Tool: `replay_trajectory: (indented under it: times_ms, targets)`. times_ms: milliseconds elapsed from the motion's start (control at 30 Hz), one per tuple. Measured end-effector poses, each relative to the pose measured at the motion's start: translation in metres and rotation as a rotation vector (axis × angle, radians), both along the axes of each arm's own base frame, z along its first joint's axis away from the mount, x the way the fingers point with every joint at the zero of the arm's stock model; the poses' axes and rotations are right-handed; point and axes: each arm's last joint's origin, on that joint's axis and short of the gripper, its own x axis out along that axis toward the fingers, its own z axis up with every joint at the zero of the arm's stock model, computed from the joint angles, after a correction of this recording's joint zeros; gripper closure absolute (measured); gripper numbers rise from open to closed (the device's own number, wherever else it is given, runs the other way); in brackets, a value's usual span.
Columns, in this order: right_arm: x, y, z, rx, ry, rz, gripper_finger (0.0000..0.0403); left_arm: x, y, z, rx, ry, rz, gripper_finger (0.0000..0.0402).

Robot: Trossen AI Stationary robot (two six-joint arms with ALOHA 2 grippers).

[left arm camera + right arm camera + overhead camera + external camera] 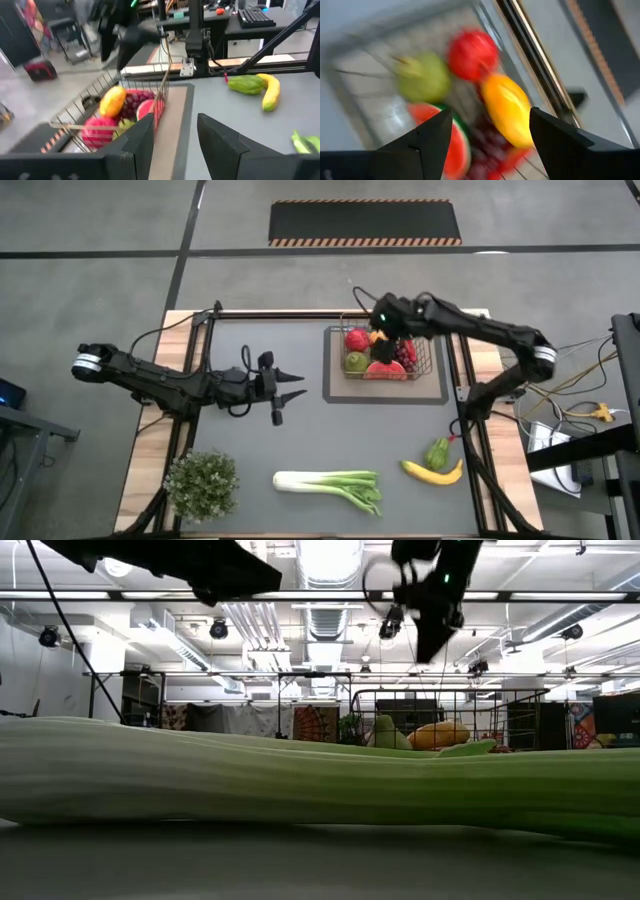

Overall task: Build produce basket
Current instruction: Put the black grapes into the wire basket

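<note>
The rectangular dark wire-mesh basket [385,360] sits at the table's back, just right of centre, holding a red apple [357,339], green pear [356,362], watermelon slice [384,370], grapes and orange mango [508,110], under the right gripper [385,330], its fingers spread and empty, while the left gripper [297,386] waits mid-table, parted, holding nothing.

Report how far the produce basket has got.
Done: the basket already holds a red apple, pear, watermelon slice, grapes and mango. In hand: nothing; the right gripper hovers over the basket, jaws open and empty. The left gripper waits mid-table, empty. Left: the banana, green pepper and leek lie on the table.
</note>
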Motion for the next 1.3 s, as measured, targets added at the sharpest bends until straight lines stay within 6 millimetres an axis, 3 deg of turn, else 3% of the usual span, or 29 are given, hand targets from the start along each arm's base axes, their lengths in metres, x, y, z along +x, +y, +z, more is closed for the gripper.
replay_trajectory:
  times_ms: [267,500,667,767,1067,1300]
  targets:
    - [-0.002,0.084,-0.001,-0.086,-0.364,0.265,0.0170,-0.002,0.001,-0.008,-0.203,0.028,0.065,0.0269]
    - [-0.016,0.129,-0.023,-0.134,-0.538,0.489,0.0170,-0.018,0.015,-0.024,-0.455,0.221,0.548,0.0269]
    - [-0.022,0.142,-0.038,-0.142,-0.634,0.540,0.0170,-0.043,0.040,-0.033,-0.595,0.539,0.948,0.0269]
    - [-0.022,0.145,-0.048,-0.153,-0.657,0.564,0.0170,-0.050,0.057,-0.040,-0.639,0.732,1.084,0.0269]
    - [-0.020,0.146,-0.063,-0.127,-0.651,0.545,0.0170,-0.043,0.086,-0.066,-0.612,0.953,1.165,0.0266]
    - [-0.020,0.146,-0.063,-0.121,-0.651,0.540,0.0170,-0.039,0.097,-0.082,-0.602,1.076,1.171,0.0202]
